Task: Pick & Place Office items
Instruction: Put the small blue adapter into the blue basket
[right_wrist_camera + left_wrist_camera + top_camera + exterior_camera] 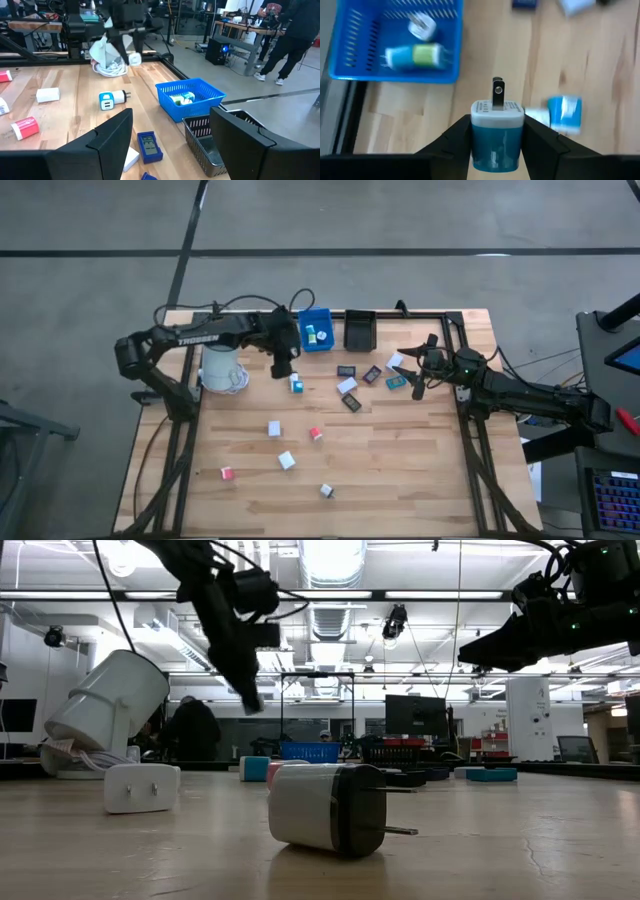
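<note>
My left gripper (pixel 497 127) is shut on a blue-white plug block (pixel 497 131) and holds it above the table near the blue bin (pixel 395 45). In the high view the left gripper (pixel 285 368) hangs just left of that bin (pixel 316 330). The bin holds a white plug (pixel 421 27) and a blue-green one (pixel 415 56). A second blue-white block (pixel 296 383) lies on the wood beneath the gripper. My right gripper (pixel 418 375) stands open and still near the table's right side, with nothing between its fingers. My left gripper pinches the block's two opposite sides (pixel 476 135) between its two fingers. The fingers slant down from above. The white face with its metal prong (pixel 497 92) points away from the wrist. The block is lifted clear of the table.
A white corded device stands tilted on its stand by the left arm. A black bin (pixel 358 328) stands right of the blue one. Flat rectangles (pixel 350 385) lie mid-table. Red (pixel 315 433) and white (pixel 274 427) blocks are scattered nearer. People (pixel 295 35) stand beyond the table.
</note>
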`<control>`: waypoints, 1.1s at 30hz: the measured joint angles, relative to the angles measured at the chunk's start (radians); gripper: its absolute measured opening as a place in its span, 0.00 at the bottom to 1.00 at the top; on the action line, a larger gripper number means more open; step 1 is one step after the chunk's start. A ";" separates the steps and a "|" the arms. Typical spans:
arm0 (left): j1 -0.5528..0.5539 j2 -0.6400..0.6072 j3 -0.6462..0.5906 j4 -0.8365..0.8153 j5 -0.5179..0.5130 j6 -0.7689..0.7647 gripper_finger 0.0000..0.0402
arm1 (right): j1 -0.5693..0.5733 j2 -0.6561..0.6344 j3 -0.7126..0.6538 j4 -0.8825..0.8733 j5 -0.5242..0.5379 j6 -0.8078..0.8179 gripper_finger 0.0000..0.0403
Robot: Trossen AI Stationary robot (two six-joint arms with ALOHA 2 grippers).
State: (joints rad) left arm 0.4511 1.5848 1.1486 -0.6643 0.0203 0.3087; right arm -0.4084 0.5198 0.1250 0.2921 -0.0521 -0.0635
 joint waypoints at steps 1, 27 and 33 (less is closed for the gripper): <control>0.000 0.000 0.013 0.008 0.002 -0.029 0.35 | 0.000 0.000 0.000 0.000 0.000 0.000 0.64; 0.011 0.127 0.007 0.552 -0.196 -0.450 0.35 | 0.000 0.000 0.000 0.000 0.000 0.000 0.64; 0.034 0.162 0.007 0.555 -0.176 -0.491 0.38 | 0.000 0.000 0.000 0.000 0.000 0.000 0.64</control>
State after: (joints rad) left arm 0.4850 1.7466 1.1553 -0.1097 -0.1557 -0.1822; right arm -0.4080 0.5198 0.1250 0.2920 -0.0521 -0.0635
